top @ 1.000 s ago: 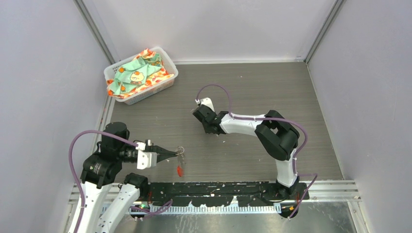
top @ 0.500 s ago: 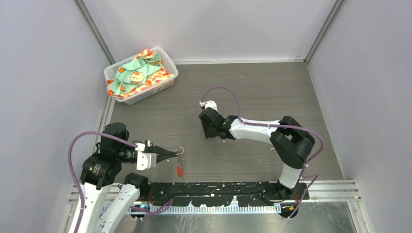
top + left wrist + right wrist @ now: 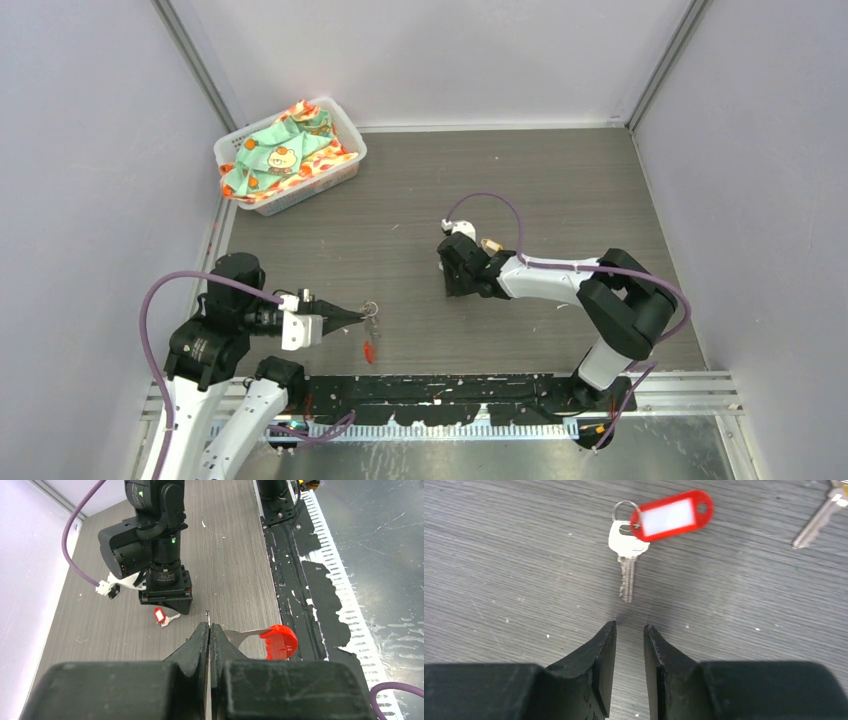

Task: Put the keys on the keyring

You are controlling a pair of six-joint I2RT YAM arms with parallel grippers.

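Observation:
My left gripper [image 3: 358, 316] is shut on the thin metal wire of the keyring [image 3: 371, 309], held above the table's near left. The ring's red crescent [image 3: 279, 641] hangs to the right of the shut jaws [image 3: 208, 626]. My right gripper [image 3: 629, 626] is open and empty, pointing down just short of a silver key [image 3: 626, 555] with a red tag [image 3: 671, 515] that lies flat on the table. A second key [image 3: 819, 517] lies at the upper right; its yellow-gold head [image 3: 491, 244] shows beside the right wrist in the top view. The left wrist view shows the red-tagged key [image 3: 160, 616] below the right gripper [image 3: 167, 605].
A white basket [image 3: 340, 128] full of patterned cloth stands at the back left by the wall. A black rail [image 3: 450, 388] runs along the table's near edge, with grey walls on three sides.
My right arm has moved right and nearer, and its jaws have gone from shut to open. The left arm and keyring have not moved.

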